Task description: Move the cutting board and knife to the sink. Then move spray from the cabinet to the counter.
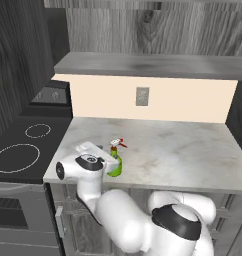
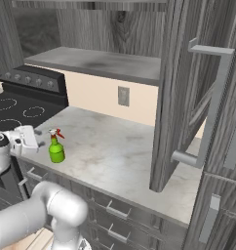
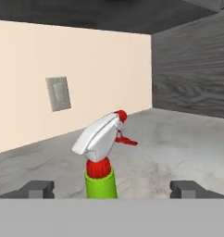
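The spray (image 3: 102, 159) stands on the counter (image 1: 173, 150), so that job looks done. The gripper (image 3: 111, 190) is spread wide clear of it, not pinching.

green spray (image 1: 114, 165), marbled wht-gry counter (image 1: 183, 150)

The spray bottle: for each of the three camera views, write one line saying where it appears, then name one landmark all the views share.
Left base view: spray stands low and left of centre, near the counter's front edge.
Right base view: far left, on the counter's near corner.
Hand view: bottom centre, beyond the open fingertips.
Shared landmark: the wall outlet.
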